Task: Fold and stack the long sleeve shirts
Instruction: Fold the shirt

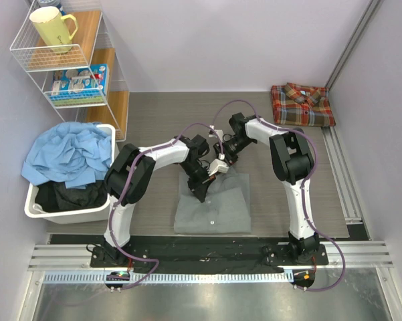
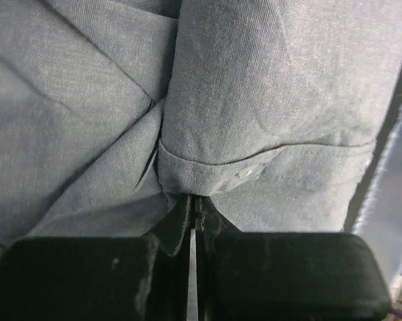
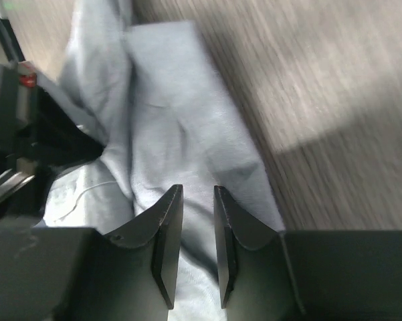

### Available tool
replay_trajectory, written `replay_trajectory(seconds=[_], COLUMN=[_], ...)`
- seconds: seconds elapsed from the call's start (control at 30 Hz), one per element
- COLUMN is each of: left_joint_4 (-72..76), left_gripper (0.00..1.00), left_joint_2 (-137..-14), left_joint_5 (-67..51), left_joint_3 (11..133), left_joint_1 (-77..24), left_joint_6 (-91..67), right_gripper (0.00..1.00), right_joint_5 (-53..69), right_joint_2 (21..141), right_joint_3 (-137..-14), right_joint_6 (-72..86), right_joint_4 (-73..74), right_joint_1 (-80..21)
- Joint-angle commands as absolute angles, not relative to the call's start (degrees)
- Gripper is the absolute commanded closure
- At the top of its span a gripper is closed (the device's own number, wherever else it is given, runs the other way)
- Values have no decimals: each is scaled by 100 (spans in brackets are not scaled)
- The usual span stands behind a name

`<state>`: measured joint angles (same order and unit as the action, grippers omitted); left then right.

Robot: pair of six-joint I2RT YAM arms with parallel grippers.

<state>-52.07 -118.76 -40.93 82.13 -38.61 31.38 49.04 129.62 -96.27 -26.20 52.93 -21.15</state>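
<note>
The plain grey shirt lies folded into a rough rectangle on the table in front of both arms. My left gripper is down near the shirt's middle and shut on a pucker of grey cloth, right beside a cuff with a pale button. Just beyond the shirt's far edge, my right gripper hovers over a grey sleeve fold with its jaws a little apart and nothing between them. The plaid shirt rests folded at the back right corner.
A white tub with blue and dark clothes stands at the left. Behind it is a wire shelf holding a yellow mug. Metal rails run along the right side of the wooden tabletop.
</note>
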Motion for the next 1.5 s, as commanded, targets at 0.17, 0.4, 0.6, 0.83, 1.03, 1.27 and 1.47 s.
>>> replay_trajectory(seconds=[0.17, 0.4, 0.6, 0.83, 1.03, 1.27, 1.47], left_joint_4=[-5212, -4334, -4044, -3349, -3208, -3690, -3770], left_gripper=[100, 55, 43, 39, 39, 45, 54], left_joint_2=[-11040, -10257, -10002, -9870, -10080, -10345, -10397], left_joint_5=[-5273, -5555, -5398, -4808, -4842, -5334, -5493], left_joint_3=[7515, 6856, 6365, 6029, 6091, 6275, 6267], left_joint_1=[-4052, -3877, -3771, -3700, -3683, -3682, -3814], left_joint_6=[2471, 1530, 1214, 843, 677, 1028, 1143], right_gripper=[69, 70, 69, 69, 70, 70, 71], right_joint_5=[5097, 5212, 5343, 5291, 5265, 5151, 5133], right_joint_2=[12613, 12270, 11989, 11953, 12374, 12779, 12858], right_joint_3=[-8879, -8543, -8648, -8955, -9158, -9237, -9237], right_joint_6=[-2830, -2734, -2602, -2522, -2637, -2803, -2865], right_joint_4=[5203, 5194, 5264, 5273, 5282, 5274, 5291], right_joint_1=[-2540, -2567, -2549, -2549, -2549, -2540, -2549])
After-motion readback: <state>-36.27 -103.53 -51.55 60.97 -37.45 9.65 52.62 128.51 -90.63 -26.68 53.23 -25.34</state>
